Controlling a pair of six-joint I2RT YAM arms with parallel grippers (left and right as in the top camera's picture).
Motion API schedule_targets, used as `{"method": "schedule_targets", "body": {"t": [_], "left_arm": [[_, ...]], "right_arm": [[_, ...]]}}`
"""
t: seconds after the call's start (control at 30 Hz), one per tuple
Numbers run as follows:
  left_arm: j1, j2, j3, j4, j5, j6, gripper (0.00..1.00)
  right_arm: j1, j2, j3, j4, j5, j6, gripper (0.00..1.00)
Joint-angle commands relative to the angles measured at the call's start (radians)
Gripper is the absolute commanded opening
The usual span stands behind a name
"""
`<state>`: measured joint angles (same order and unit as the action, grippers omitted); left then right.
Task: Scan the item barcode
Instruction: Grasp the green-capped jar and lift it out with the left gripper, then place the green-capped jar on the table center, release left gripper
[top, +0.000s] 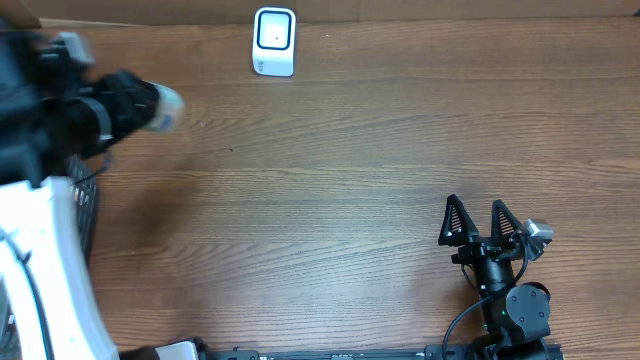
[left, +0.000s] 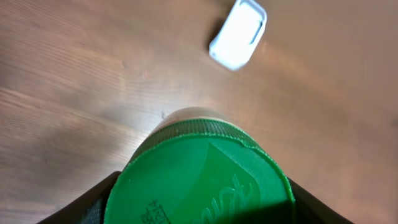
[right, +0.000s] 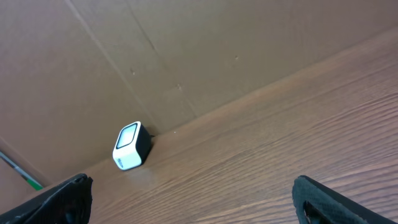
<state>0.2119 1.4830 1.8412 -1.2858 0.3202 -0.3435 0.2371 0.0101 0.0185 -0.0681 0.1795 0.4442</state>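
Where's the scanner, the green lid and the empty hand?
scanner (top: 274, 38), overhead view, its front face.
green lid (left: 199, 180), left wrist view, lid's flat top.
right hand (top: 475, 207), overhead view, between its fingertips.

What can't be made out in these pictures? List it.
Container, overhead: blurred, mostly behind the left arm.
Barcode: only part of a square code shows on the lid; in the left wrist view the green lid faces the camera and hides the body.
Lid print, left wrist: cut off by the bottom edge.
Left fingers: only tips show, beside the lid.
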Motion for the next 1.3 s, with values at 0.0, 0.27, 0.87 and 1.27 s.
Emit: {"method": "schedule_targets", "body": {"t": [0.0, 0.27, 0.87, 1.27], "left_arm": [[-0.14, 0.088, 0.018, -0.029, -0.159, 0.033, 0.55], [-0.419, 0.367, 0.017, -0.011, -0.173, 0.014, 0.52], [-0.776, 0.703, 0.017, 0.166, -0.146, -0.065, 0.55], [-0.739, 0.655, 0.126, 0.128, -0.179, -0.064, 0.99]], "right_arm": [[0.005, -0.008, -0.011, 0.006, -0.002, 0.0, 1.0], [0.005, -0.008, -0.011, 0.006, -0.002, 0.0, 1.0], [0.005, -0.008, -0.011, 0.006, -0.002, 0.0, 1.0], [0.005, -0.008, -0.011, 0.006, -0.002, 0.0, 1.0]]}}
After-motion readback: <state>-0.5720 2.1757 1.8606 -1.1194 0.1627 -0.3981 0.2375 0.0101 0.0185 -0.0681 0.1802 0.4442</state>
